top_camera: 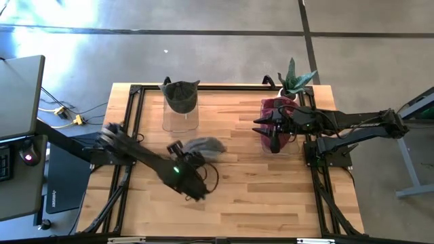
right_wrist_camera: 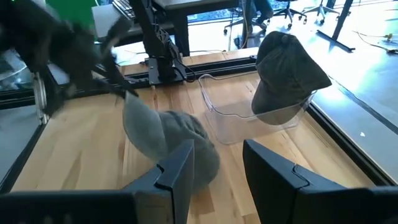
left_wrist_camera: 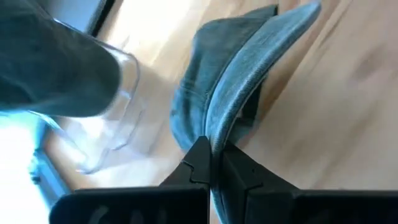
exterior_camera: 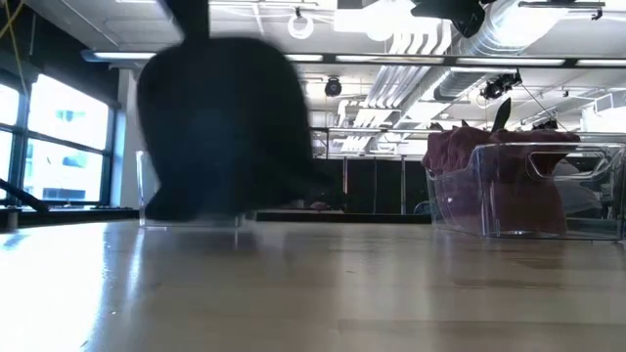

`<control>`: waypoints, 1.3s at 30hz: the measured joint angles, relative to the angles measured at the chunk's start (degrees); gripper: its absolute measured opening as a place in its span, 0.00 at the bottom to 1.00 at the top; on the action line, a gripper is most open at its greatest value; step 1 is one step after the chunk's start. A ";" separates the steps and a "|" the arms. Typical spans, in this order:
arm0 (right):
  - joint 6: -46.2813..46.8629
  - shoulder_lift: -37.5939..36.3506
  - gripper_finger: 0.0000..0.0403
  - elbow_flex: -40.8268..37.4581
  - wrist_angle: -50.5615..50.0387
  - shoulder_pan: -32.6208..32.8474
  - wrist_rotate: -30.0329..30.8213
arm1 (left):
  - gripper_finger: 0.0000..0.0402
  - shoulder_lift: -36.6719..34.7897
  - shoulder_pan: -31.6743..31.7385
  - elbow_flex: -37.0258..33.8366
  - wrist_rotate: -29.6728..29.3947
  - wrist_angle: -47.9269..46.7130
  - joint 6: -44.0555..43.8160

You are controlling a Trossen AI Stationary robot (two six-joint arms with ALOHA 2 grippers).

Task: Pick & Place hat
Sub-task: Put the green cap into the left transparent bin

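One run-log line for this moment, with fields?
left gripper: shut on grey hat brim | hat: in the air | right gripper: open, over maroon hat

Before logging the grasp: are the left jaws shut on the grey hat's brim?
Shut. The left gripper pinches the grey hat by its brim edge.

potted plant (top_camera: 293, 80) (table corner); keyboard (top_camera: 3, 163)

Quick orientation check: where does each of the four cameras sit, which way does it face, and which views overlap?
High: overhead, straight down; both arms, table.
Low: table height, level across; blurred arm, clear bin.
Left wrist: past the left gripper shut on the grey hat's brim.
Right wrist: past the right gripper's fingers, across the table.
Shared: grey hat in high and both wrist views.
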 joint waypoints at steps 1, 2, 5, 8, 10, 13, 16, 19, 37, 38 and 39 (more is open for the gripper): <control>-0.06 -0.01 0.33 0.00 0.00 0.00 -0.27 | 0.01 -2.02 0.53 0.51 0.31 1.05 -1.63; -0.23 -0.02 0.33 0.00 0.00 -0.01 -0.77 | 0.00 -4.19 0.75 0.97 0.49 1.41 -3.93; 0.01 -0.10 0.33 0.00 0.04 -0.01 -3.19 | 0.00 -10.01 1.84 1.44 0.42 1.90 -8.95; 0.28 -0.59 0.33 0.00 0.65 -0.01 -7.60 | 0.00 -14.94 2.89 1.41 -0.16 2.97 -11.94; 2.05 -1.27 0.33 0.00 0.98 -0.01 -10.94 | 0.00 -17.76 3.64 1.07 -1.28 3.81 -11.97; 6.23 -2.05 0.33 0.00 1.12 0.01 -13.87 | 0.00 -22.22 4.71 -2.64 -1.66 5.98 -12.67; 12.64 -2.48 0.33 0.00 0.61 0.01 -13.83 | 0.00 -26.68 7.55 -8.52 1.00 11.05 -15.97; 18.15 -2.18 0.35 0.00 -1.11 0.06 -14.04 | 0.00 -31.05 10.64 -14.28 5.15 19.98 -17.53; 33.70 16.44 0.69 0.02 10.83 -0.34 2.70 | 0.00 -36.69 16.11 -17.84 16.43 39.13 -3.57; 34.74 17.34 0.68 0.02 9.89 -0.34 5.55 | 0.00 -36.69 16.11 -17.84 17.02 39.13 -3.45; 35.99 18.06 0.66 0.02 8.59 -0.36 7.91 | 0.00 -36.69 16.11 -17.84 18.05 39.24 -3.35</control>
